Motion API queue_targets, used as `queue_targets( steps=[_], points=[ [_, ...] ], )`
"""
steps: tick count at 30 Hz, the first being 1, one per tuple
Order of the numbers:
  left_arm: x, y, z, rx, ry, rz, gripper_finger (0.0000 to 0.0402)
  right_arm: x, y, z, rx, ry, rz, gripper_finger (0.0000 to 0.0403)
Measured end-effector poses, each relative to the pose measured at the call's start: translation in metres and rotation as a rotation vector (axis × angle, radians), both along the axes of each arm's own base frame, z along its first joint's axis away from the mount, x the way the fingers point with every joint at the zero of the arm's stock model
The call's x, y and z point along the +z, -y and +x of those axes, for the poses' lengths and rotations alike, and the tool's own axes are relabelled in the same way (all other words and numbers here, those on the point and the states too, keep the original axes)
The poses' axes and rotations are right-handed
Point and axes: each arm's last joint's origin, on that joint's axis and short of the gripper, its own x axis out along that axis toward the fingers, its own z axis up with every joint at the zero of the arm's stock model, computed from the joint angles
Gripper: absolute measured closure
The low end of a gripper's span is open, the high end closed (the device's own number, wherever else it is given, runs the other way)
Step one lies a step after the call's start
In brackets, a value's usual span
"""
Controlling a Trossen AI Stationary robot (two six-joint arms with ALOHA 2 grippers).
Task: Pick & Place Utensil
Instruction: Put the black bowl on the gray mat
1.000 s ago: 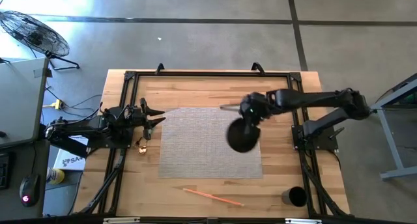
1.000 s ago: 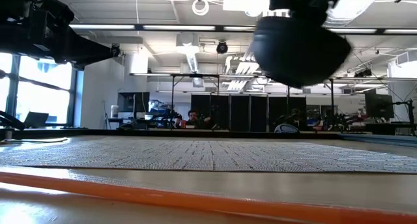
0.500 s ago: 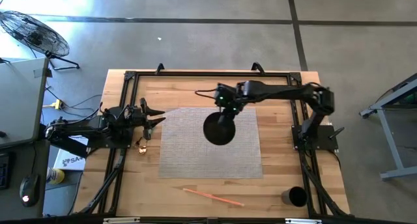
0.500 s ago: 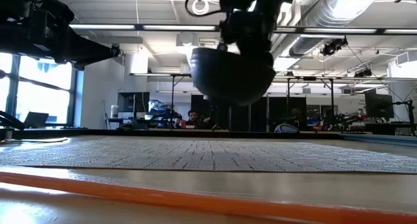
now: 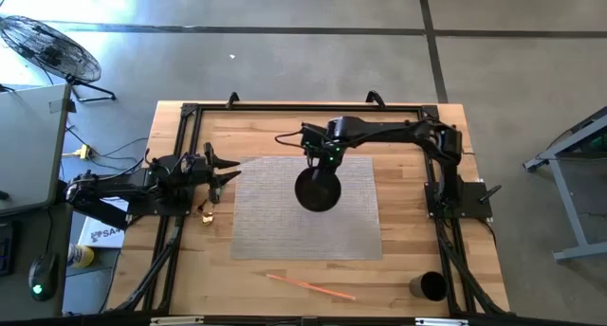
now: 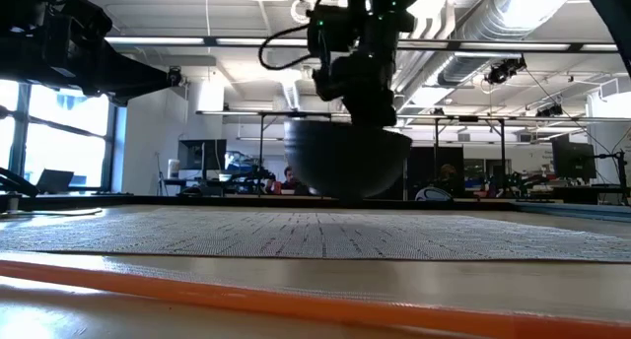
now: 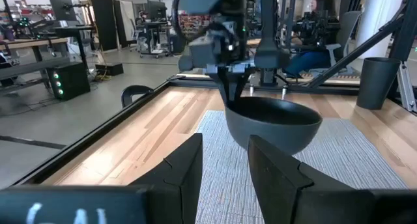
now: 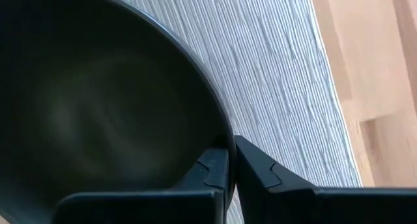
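Note:
A dark round bowl (image 5: 319,189) hangs low over the middle of a grey woven mat (image 5: 266,226). Whether its base touches the mat I cannot tell. My right gripper (image 5: 327,155) stands over the bowl's far rim, shut on it. The low view shows the bowl (image 6: 347,162) under the same gripper (image 6: 363,110). A thin orange utensil (image 5: 309,286) lies flat on the wood near the table's near edge, in front of the mat. My left gripper (image 5: 224,171) waits open at the table's left side, pointing toward the bowl (image 7: 273,123). My right gripper pinches the bowl's rim (image 8: 220,134) on its far side, one finger (image 8: 210,172) inside the bowl and the other (image 8: 260,172) outside. The fingers come from above, pointing down. The bowl sits upright below them, mouth up.
A black cup (image 5: 429,286) stands at the table's near right corner. A small brownish object (image 5: 207,212) lies beside the left arm. A black frame (image 5: 303,106) runs along the table's far and side edges. Bare mat lies left of and in front of the bowl.
My right gripper has carried the bowl from above the mat's right part toward the table's left, to the mat's middle, then lowered it close to the mat. The bowl has stayed upright in the hold.

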Motion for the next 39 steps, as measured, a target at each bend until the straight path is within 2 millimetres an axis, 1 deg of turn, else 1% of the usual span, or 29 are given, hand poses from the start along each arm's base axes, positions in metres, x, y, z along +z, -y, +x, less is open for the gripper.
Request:
queue_targets(
  steps=[3, 5, 9, 13, 20, 24, 34, 39],
  points=[
    [0.0, 0.0, 0.0, 0.0, 0.0, 0.0, 0.0282, -0.007, 0.002, -0.004, -0.025, -0.02, 0.027, 0.0398],
    [0.0, 0.0, 0.0, 0.0, 0.0, 0.0, 0.0282, -0.011, 0.003, -0.003, -0.033, 0.0, 0.051, 0.0393],
    [0.0, 0.0, 0.0, 0.0, 0.0, 0.0, 0.0282, -0.015, 0.003, -0.003, -0.03, 0.013, 0.044, 0.0384],
    [0.0, 0.0, 0.0, 0.0, 0.0, 0.0, 0.0282, -0.019, 0.003, -0.002, -0.044, 0.021, 0.046, 0.0384],
    [0.0, 0.0, 0.0, 0.0, 0.0, 0.0, 0.0282, -0.018, 0.003, 0.006, -0.047, 0.11, 0.056, 0.0388],
    [0.0, 0.0, 0.0, 0.0, 0.0, 0.0, 0.0282, -0.018, 0.002, 0.006, -0.044, 0.112, 0.06, 0.038],
    [0.0, 0.0, 0.0, 0.0, 0.001, 0.0, 0.0282, -0.017, -0.015, 0.011, 0.043, 0.122, 0.016, 0.0363],
    [0.0, 0.0, 0.0, 0.0, 0.0, 0.0, 0.0282, -0.017, -0.016, 0.013, 0.043, 0.138, -0.016, 0.0347]
  ],
)
